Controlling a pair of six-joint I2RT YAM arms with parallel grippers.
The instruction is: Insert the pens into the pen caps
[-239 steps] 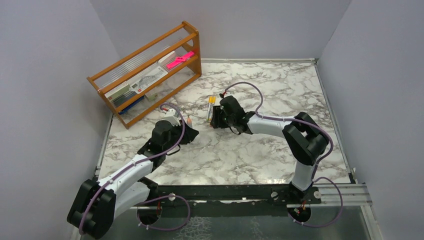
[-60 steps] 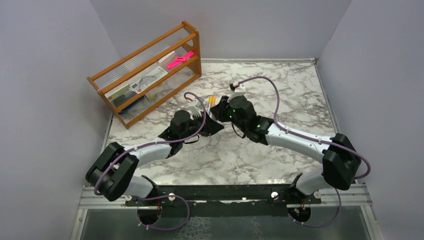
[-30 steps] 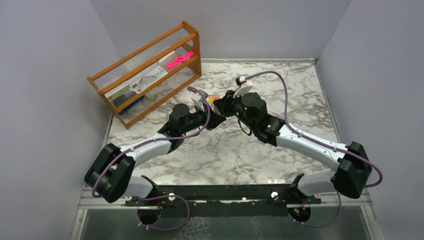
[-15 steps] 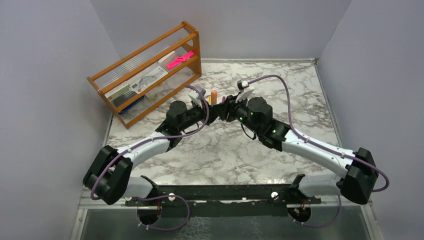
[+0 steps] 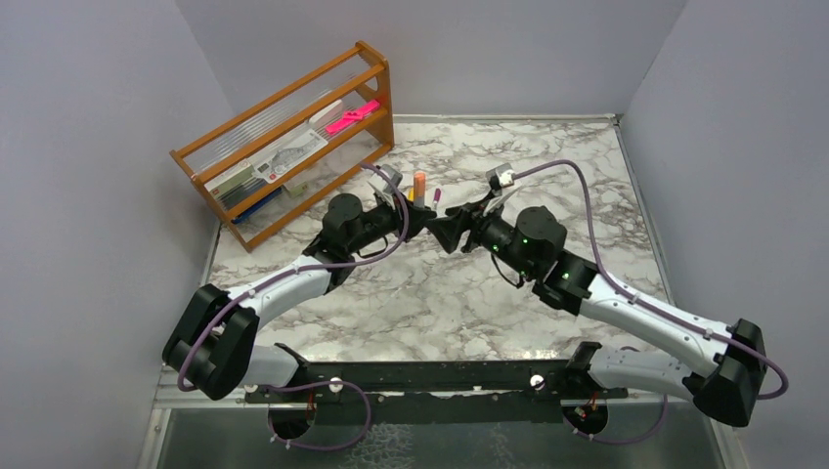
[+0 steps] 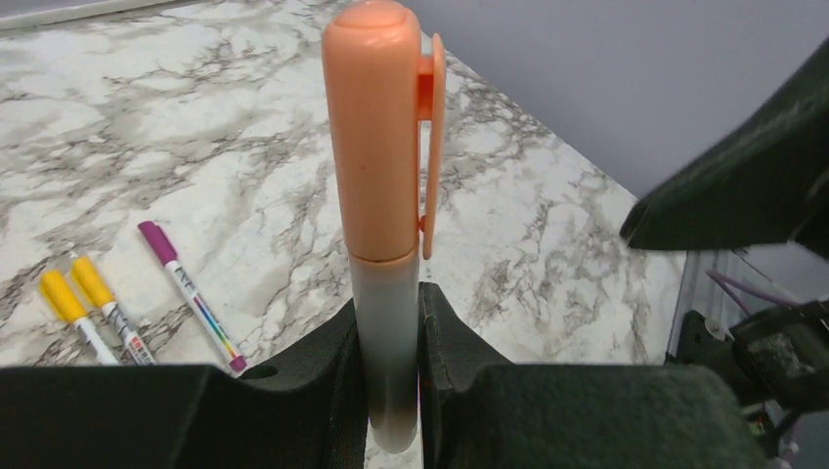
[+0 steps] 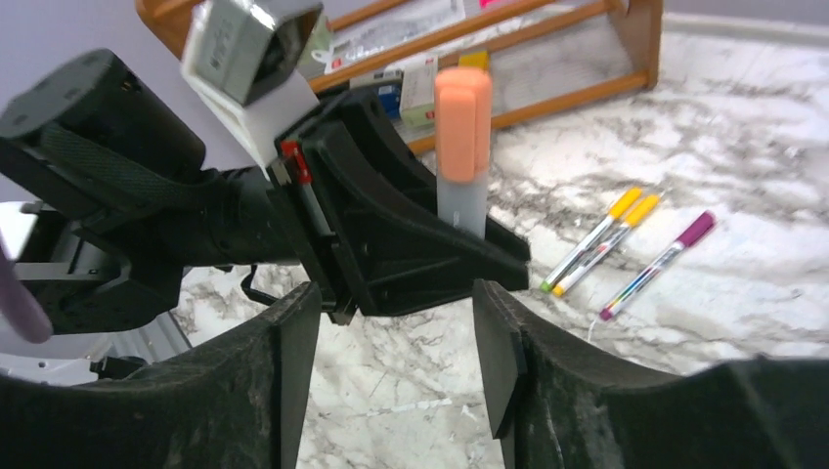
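Upright grey pen [image 6: 384, 293] pinched in left end effector [image 6: 391, 327], orange cap [image 6: 376, 137] on top, bottom end visible between the fingers. Facing it, right end effector [image 7: 396, 342] spread wide, empty. On table [image 5: 587, 186]: two yellow-capped pens [image 7: 598, 234], ends hidden in left wrist view, and purple-capped pen [image 7: 657, 262].
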